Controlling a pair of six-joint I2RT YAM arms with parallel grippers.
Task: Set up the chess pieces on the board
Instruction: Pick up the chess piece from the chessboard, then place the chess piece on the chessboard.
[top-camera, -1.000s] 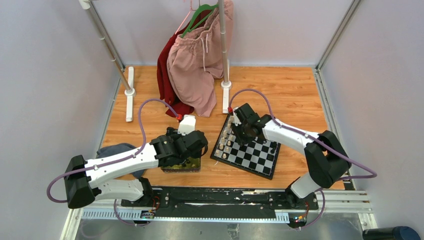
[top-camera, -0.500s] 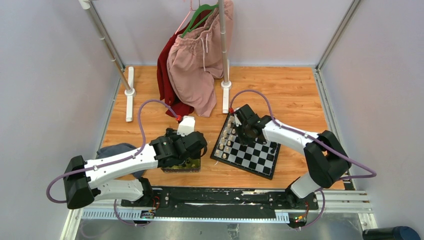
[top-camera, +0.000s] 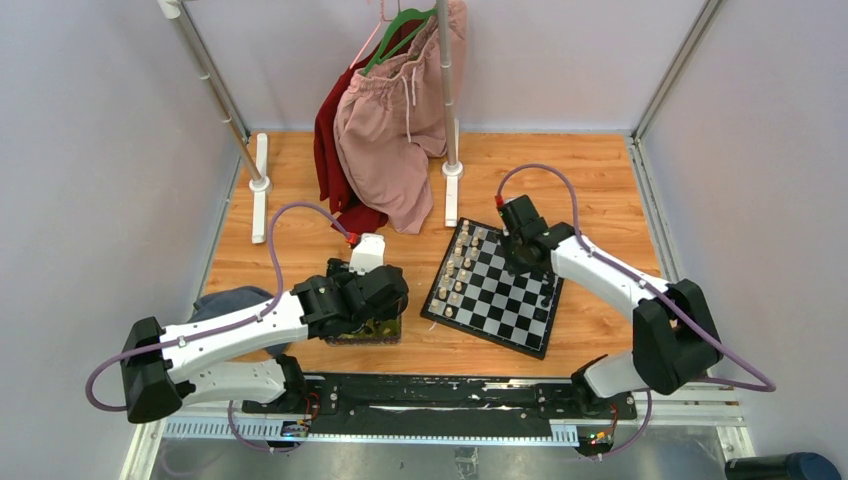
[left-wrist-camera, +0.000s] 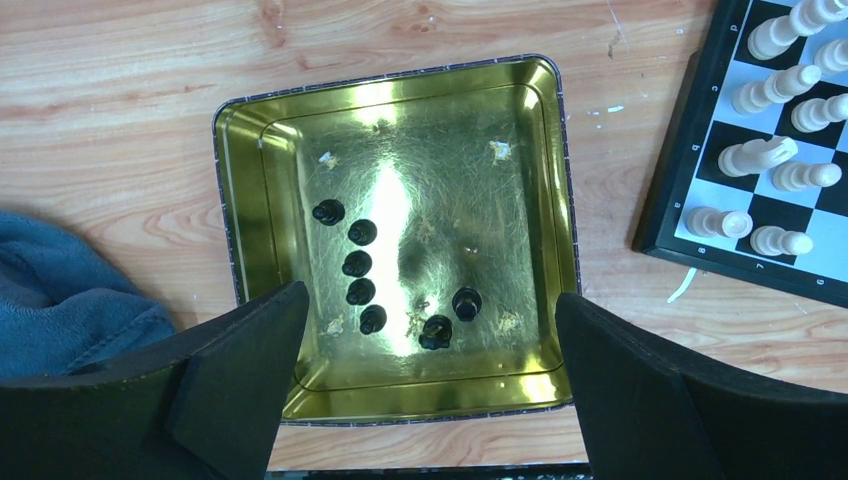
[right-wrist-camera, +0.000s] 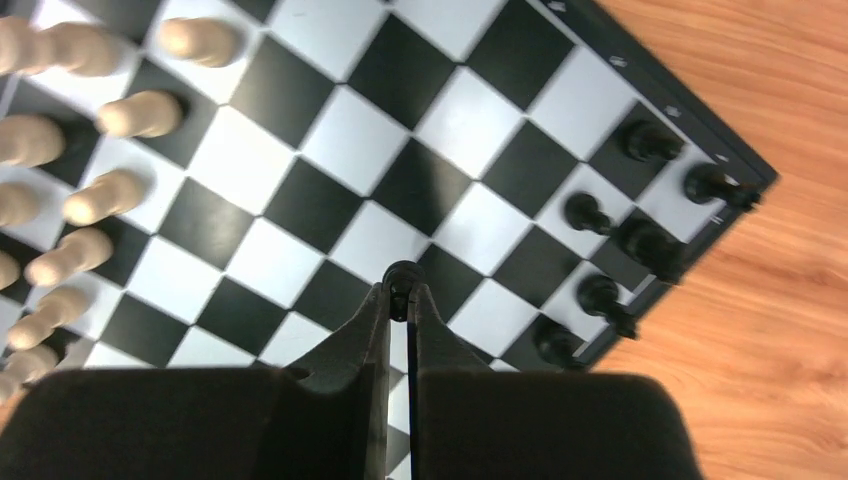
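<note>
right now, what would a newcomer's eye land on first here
The right claw, pinching one tiny black piece over the checked board, near the standing cream pieces. Then the shiny gold tray under the open left claw, several black pieces loose inside, and pink clothes hanging at the back.

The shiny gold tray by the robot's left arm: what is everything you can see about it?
The tray is a shallow, roughly square tin with rounded corners, low raised walls and a thin dark outer edge. Its gold-green metal floor looks glossy, scuffed and flecked with pale crumbs. It lies flat on the wooden table, between a blue cloth and the chessboard, with a visible gap to each. Seven small black chess pieces rest inside. The open left gripper hangs above it.
</note>
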